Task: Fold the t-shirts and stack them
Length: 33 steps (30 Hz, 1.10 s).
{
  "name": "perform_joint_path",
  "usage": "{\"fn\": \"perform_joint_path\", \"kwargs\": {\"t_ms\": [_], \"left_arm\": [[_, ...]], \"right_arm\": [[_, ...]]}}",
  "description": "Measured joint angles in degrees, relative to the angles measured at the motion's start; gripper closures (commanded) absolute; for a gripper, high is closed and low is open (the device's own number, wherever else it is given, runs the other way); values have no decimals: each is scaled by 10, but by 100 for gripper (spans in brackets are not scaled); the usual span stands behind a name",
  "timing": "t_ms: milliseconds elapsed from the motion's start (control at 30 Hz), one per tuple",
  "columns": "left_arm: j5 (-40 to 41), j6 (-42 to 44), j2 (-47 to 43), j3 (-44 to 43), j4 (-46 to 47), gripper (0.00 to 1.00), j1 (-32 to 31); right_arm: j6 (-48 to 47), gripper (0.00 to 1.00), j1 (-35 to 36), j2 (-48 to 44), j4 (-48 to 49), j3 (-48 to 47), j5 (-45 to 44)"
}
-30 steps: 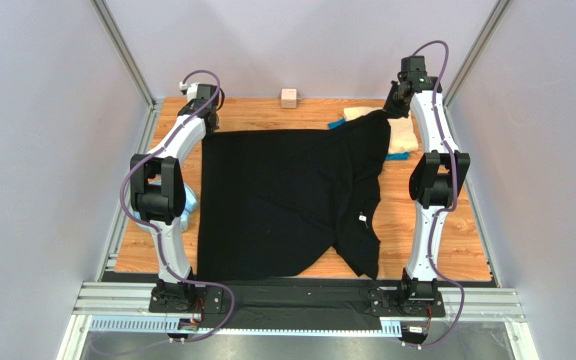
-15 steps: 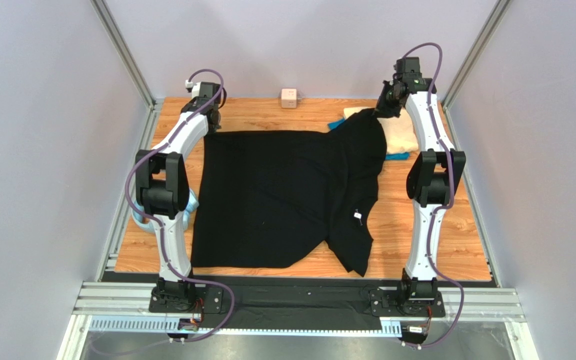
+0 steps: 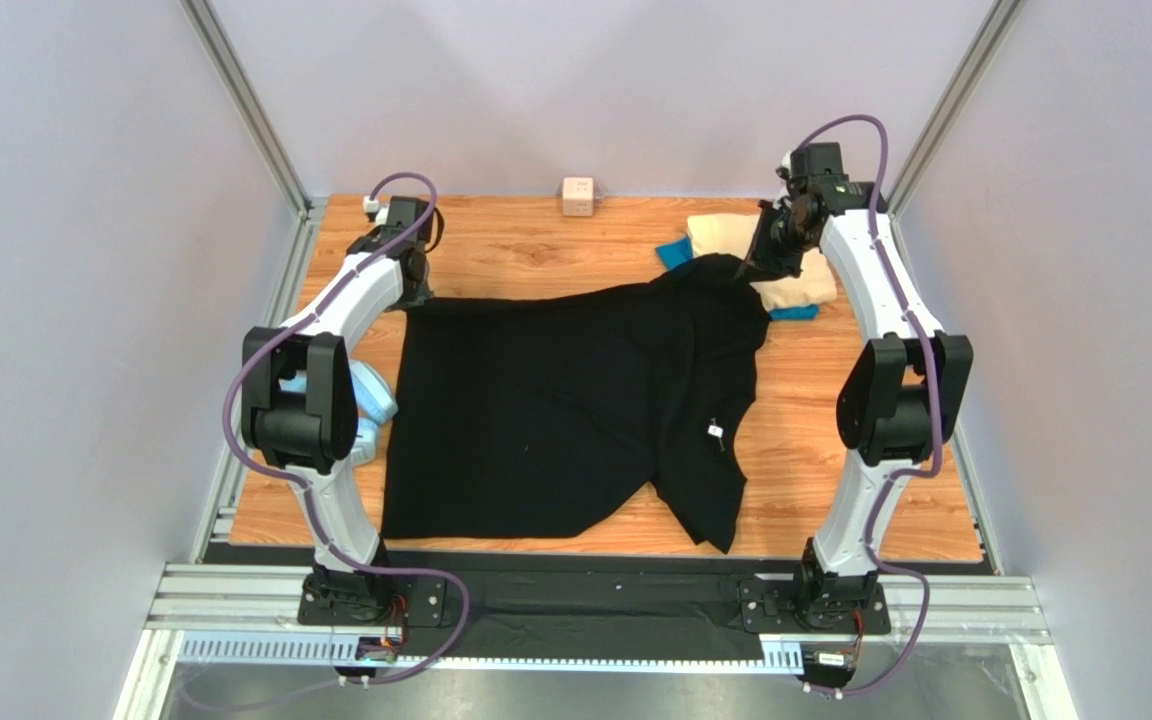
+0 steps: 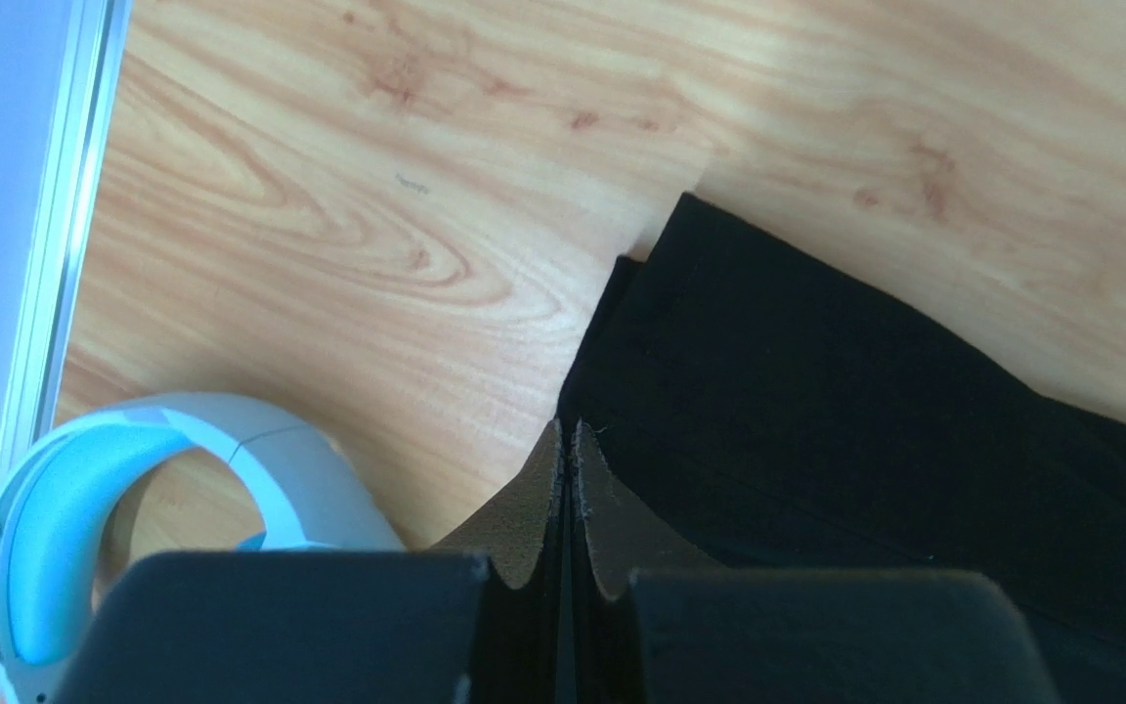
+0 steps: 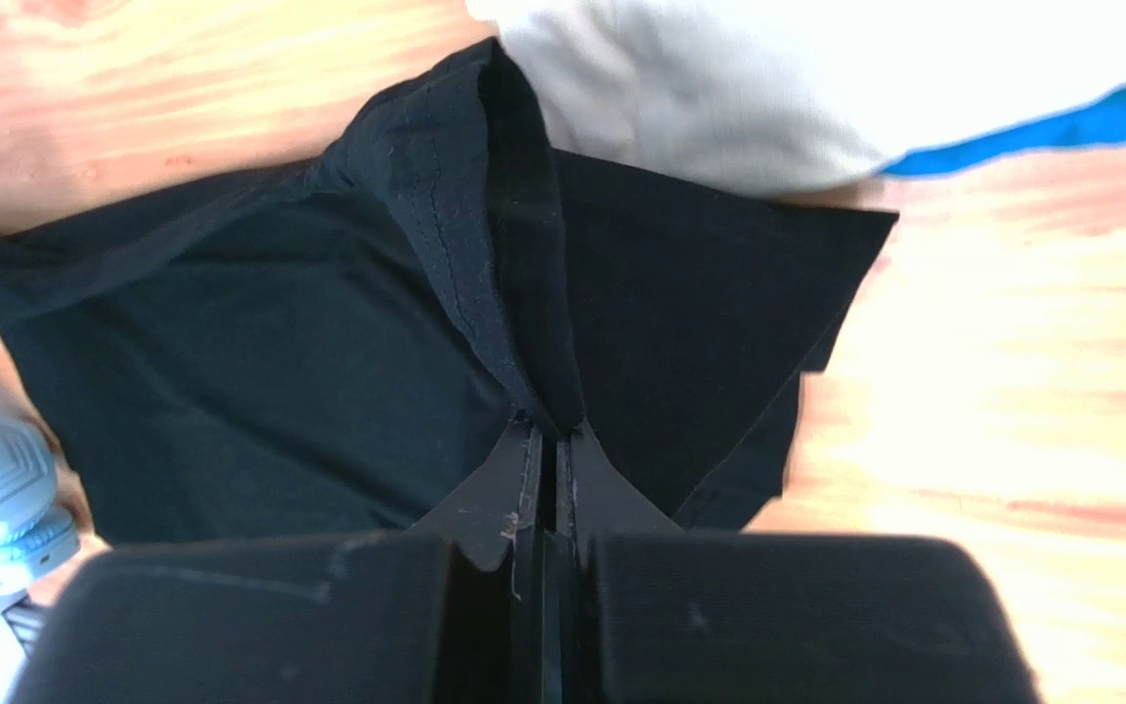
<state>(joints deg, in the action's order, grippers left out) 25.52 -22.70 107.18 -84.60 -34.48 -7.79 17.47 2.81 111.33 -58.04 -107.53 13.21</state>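
Tabletop (image 3: 537,248): wood, barer at back than 1 s ago.
Black t-shirt (image 3: 552,405): mid-table, far edge drawn nearer.
Left gripper (image 4: 566,440): clamped on its far-left edge.
Right gripper (image 5: 547,433): clamped on far-right hem.
Meaning: fold probably starting.

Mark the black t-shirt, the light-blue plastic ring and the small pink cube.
plain black cloth t-shirt (image 3: 537,405), top external view, flat middle of its body.
light-blue plastic ring (image 4: 85,462), left wrist view, its blue inner band.
small pink cube (image 3: 579,195), top external view, its top face.
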Motion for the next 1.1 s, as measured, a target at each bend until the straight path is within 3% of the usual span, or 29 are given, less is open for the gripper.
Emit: {"fn": "perform_joint_path", "kwargs": {"t_ms": [600,1100], "left_arm": [[3,6,-5,34,-50,100,4],[-12,9,-47,47,-69,100,4]], "right_arm": [[-13,100,0,-68,-61,123,-7],[-13,100,0,-119,-75,166,-11]]}}
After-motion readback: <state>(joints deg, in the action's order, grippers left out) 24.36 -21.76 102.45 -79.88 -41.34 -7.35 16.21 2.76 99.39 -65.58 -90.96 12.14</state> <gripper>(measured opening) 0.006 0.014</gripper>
